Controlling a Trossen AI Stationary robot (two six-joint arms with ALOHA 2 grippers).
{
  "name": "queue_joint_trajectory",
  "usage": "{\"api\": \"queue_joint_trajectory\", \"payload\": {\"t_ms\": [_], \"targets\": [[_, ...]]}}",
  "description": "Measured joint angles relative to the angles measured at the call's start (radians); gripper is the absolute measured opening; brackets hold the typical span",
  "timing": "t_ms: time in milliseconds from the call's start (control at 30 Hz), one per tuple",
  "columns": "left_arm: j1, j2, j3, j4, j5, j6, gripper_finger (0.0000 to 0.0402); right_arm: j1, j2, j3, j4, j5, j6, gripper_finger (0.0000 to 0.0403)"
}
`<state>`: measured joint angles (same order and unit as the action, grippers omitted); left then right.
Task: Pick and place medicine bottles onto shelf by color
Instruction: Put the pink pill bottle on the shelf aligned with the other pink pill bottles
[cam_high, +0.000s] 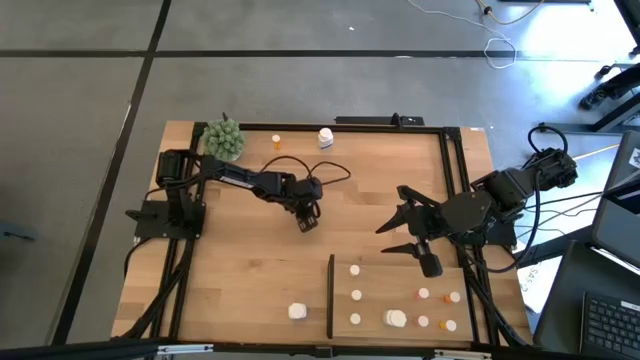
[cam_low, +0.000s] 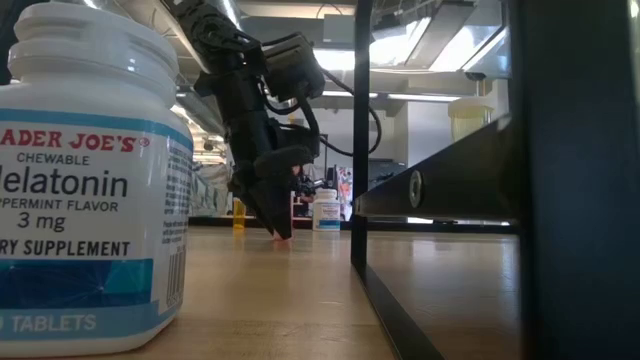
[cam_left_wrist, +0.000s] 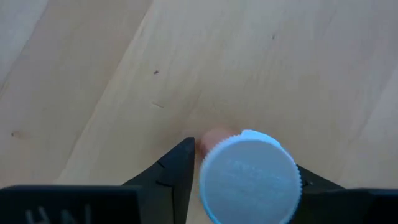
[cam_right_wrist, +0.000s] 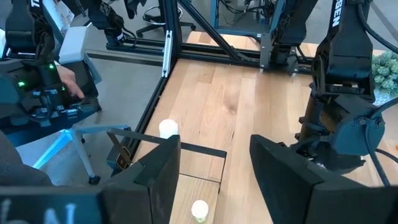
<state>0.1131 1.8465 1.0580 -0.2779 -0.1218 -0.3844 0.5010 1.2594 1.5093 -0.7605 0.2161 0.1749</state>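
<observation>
Looking straight down, I see a pale butcher-block tabletop (cam_high: 240, 280) framed in black metal. My left gripper (cam_high: 307, 218) points down near the tabletop's middle; in its wrist view a round white ribbed cap on an orange bottle (cam_left_wrist: 249, 177) sits between the dark fingers (cam_left_wrist: 177, 171), though I cannot tell whether they press it. My right gripper (cam_high: 402, 237) hovers with jaws half open, empty, over the shelf's far edge. The shelf (cam_high: 385, 298) (flat pale wood, thin black strip on one side) lies at the near right corner, carrying small white bottles (cam_high: 355, 294) and orange ones (cam_high: 447, 297). A chunky white melatonin bottle (cam_low: 90, 180) stands at the near edge.
</observation>
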Motion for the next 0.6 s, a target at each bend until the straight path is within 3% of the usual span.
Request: {"api": "queue_joint_trajectory", "payload": {"t_ms": [267,600], "targets": [[-0.01,-0.014,0.028,-0.002,0.088,-0.001,0.013,0.0,0.0,0.0,0.0,0.0,0.0,0.0197],[-0.015,-0.015,0.086,-0.03,0.086,0.054,0.013,0.0,0.0,0.0,0.0,0.0,0.003,0.0197]]}}
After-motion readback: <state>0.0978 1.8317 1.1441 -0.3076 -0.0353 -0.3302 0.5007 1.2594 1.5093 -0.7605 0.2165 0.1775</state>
